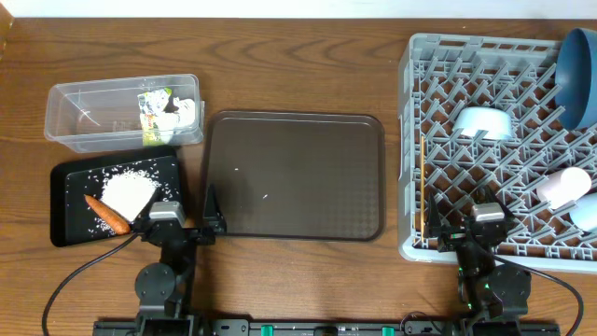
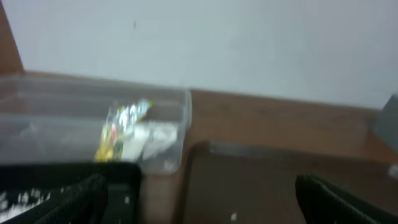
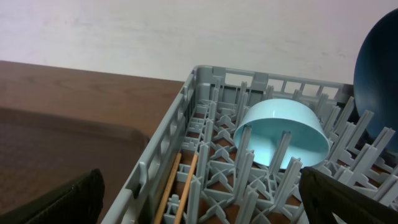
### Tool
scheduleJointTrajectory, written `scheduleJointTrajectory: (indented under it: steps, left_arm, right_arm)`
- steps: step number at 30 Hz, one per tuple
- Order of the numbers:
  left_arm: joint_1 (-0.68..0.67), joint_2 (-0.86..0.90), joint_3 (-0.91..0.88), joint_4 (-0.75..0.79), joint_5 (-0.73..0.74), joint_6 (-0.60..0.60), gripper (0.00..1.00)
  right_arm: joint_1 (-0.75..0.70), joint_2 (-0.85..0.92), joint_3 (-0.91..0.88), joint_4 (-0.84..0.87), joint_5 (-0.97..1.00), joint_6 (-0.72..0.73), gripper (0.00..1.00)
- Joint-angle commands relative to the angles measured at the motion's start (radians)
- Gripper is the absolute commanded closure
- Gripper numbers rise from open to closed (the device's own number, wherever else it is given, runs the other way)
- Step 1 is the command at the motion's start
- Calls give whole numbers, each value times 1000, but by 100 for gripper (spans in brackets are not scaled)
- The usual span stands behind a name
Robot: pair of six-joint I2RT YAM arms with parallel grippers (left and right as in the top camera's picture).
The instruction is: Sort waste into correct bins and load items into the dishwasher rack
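The clear tub [image 1: 84, 117] holds the yellow-green wrapper [image 1: 152, 117] and white paper wads [image 1: 185, 112]. The black tray [image 1: 70, 210] holds white rice [image 1: 128, 191] and the orange carrot stick [image 1: 107, 215]. The grey rack [image 1: 420, 65] holds the dark blue plate [image 1: 583, 75], two pale blue bowls [image 1: 483, 121] [image 1: 586, 213], the pink-white cup [image 1: 562, 185] and the chopsticks [image 1: 423, 187]. My left gripper [image 1: 180, 219] is open and empty between the black tray and the brown tray. My right gripper [image 1: 471, 224] is open and empty over the rack's near edge. The right wrist view shows one bowl [image 3: 280, 134] and the chopsticks [image 3: 177, 186].
A large dark brown serving tray [image 1: 294, 177] lies in the middle with a few rice grains on it. In the left wrist view the tub [image 2: 62, 118] and wrapper [image 2: 118, 127] lie ahead, with the brown tray [image 2: 267, 180] to the right.
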Motion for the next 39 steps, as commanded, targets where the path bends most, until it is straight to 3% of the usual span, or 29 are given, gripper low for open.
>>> scheduleJointTrajectory:
  steps: [1,39]
  left_arm:
    - [5,-8,-3,-82,-3,5,2]
    - [4,-6,-2,-79,-2,-13,2]
  right_arm:
    - [-5,-7,-1,-3,-10,-9,1]
    - [-5,-7,-1,-3,-10,-9,1]
